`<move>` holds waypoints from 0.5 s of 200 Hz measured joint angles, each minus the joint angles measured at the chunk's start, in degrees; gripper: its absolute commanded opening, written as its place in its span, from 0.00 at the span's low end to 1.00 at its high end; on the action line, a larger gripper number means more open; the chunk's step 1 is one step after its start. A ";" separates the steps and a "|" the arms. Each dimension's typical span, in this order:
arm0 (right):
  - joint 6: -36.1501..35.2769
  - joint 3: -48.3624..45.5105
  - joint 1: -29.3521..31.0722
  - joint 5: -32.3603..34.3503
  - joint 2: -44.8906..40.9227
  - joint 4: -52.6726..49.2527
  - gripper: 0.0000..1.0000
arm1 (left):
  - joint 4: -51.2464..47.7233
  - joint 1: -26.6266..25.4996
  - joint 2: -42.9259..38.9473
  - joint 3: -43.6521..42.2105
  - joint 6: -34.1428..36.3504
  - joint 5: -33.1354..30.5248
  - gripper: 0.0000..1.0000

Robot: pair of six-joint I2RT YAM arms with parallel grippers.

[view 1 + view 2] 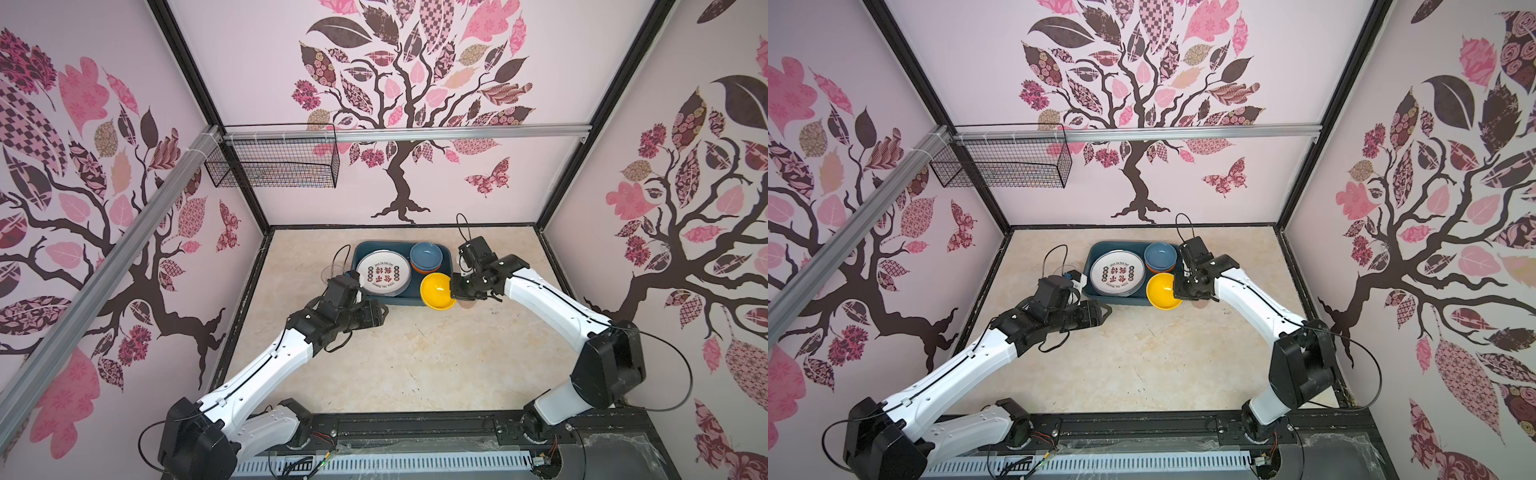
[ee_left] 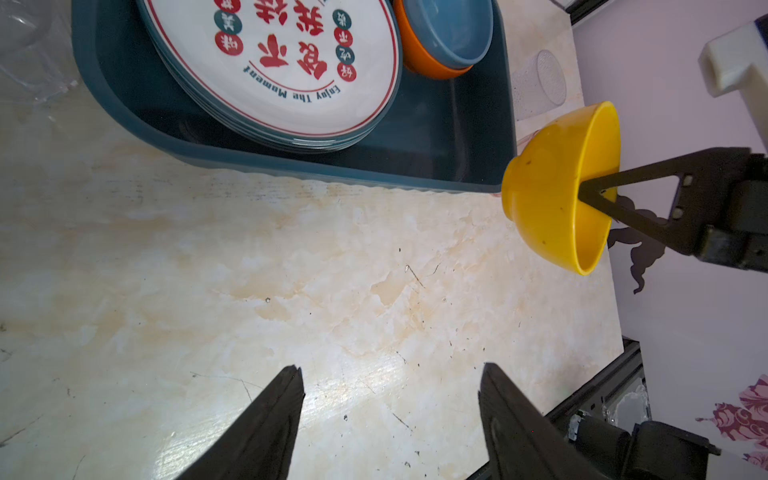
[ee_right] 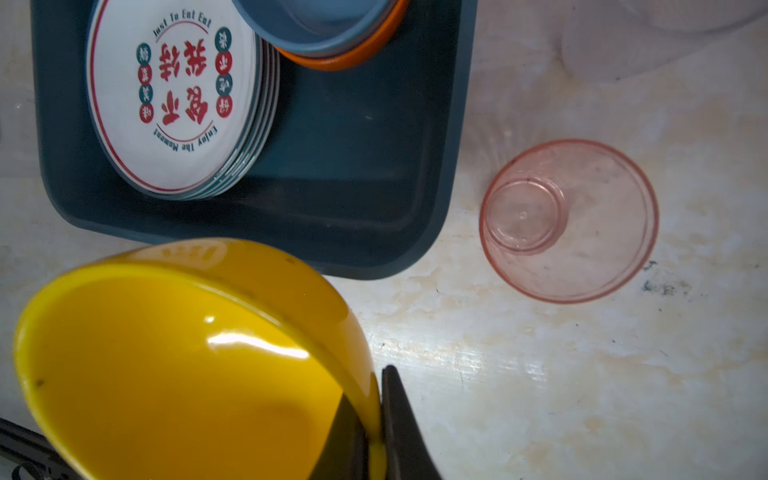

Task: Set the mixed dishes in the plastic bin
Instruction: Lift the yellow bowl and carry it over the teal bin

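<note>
A: R gripper (image 3: 368,390)?
B: Clamped on yellow bowl (image 1: 436,291) rim; tilted, aloft by teal bin (image 3: 353,166) corner.
A: L gripper (image 2: 390,374)?
B: Spread apart, empty, over table (image 2: 291,270). Plate stack (image 3: 166,104), blue bowl (image 1: 426,254) in bin.

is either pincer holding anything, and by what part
The right pincer grips the yellow bowl by its rim; the left pincer is open and empty.
</note>
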 measured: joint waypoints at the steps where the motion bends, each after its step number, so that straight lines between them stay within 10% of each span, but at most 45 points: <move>1: -0.02 0.20 -0.02 0.00 0.13 0.00 0.09 | 0.00 0.02 0.02 0.09 0.02 0.00 0.70; 100: -0.83 23.71 -5.84 0.11 19.15 -3.21 0.09 | -1.53 2.36 1.90 3.41 1.01 0.22 0.70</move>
